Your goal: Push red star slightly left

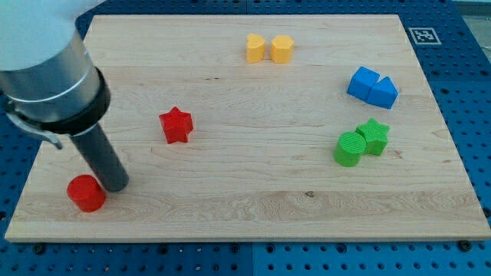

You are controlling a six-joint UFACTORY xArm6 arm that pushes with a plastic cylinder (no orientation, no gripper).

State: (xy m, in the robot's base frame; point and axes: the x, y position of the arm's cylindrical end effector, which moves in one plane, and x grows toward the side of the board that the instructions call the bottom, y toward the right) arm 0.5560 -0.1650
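Where the wooden board (230,207) lies on a blue perforated table (468,100), a thick grey arm is seen entering from the view's top left, ending in a straight dark rod. My tip (117,186) is set down on the board near its left, near corner. No jaws or fingers are carried by the rod, so nothing is spread, pressed together or pinched; only a plain rod end is shown.

Just left of my tip, touching it or almost so, a red cylinder (86,192) is placed; whether actual contact is made cannot be told.

Further right and a little farther back, the red star (176,124) is found, standing alone in the left half of the board, clearly apart from my tip, which lies to its left and nearer.

Toward the far edge, slightly right of centre, two yellow blocks are set side by side and touching: a yellow block (255,47) of unclear shape and a yellow hexagonal block (281,48).

On the right side, two blue blocks (372,87) are pressed together, their shapes hard to make out.

Nearer than these, a green cylinder (350,148) is seen touching a green star (374,136) at its right
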